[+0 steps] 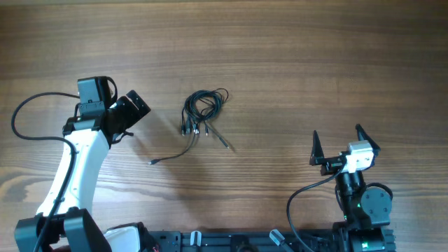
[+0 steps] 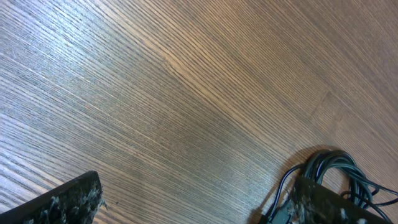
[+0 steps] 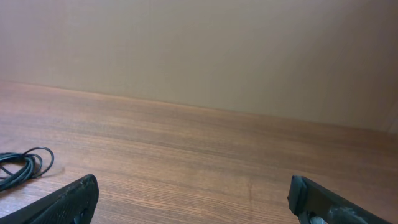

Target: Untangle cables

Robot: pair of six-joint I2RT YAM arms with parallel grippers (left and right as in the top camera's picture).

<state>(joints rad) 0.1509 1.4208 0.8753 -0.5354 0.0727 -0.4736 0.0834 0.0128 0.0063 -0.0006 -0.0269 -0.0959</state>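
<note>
Left claw (image 2: 196, 183) apart, right claw (image 3: 193, 180) apart, both empty; cables (image 1: 203, 108) bundled between; stray plug (image 1: 152, 162) visible overhead only.

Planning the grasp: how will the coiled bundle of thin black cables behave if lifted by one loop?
Probably floppy: the bundle of thin black cables lies in loose, uneven loops. Likely light, given such thin cords. Its trailing plug ends may drag or snag.
</note>
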